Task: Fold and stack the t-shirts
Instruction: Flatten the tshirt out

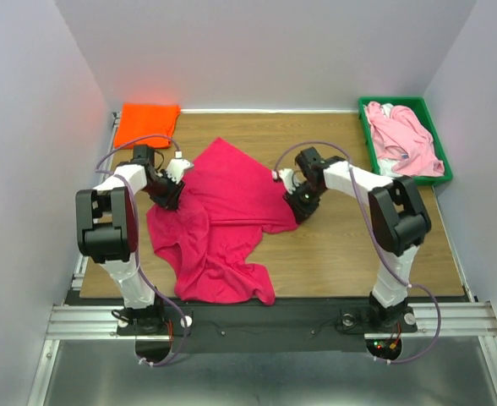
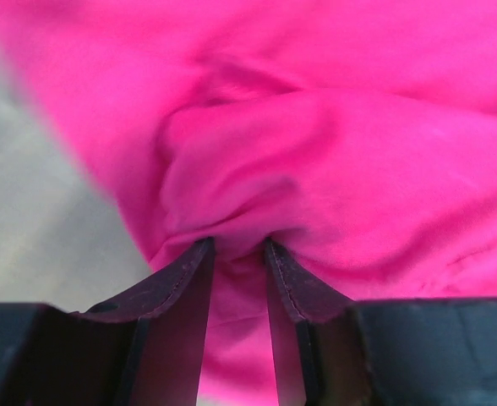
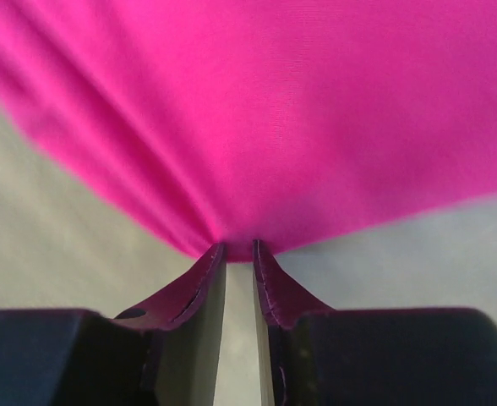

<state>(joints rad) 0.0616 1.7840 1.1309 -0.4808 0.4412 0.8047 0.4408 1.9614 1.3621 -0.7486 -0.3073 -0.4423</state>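
The crimson-magenta t-shirt lies crumpled across the middle of the table, its lower part bunched at the near edge. My left gripper is shut on a thick fold at its left side; the cloth bulges past the fingertips. My right gripper is shut on the shirt's right edge, with the cloth stretched taut from the fingertips. The bright orange t-shirt lies folded at the far left corner. The pale pink t-shirt lies heaped in the green tray.
The green tray stands at the far right against the wall. White walls close in the table at the back and on both sides. Bare wood shows on the right between the magenta shirt and the tray.
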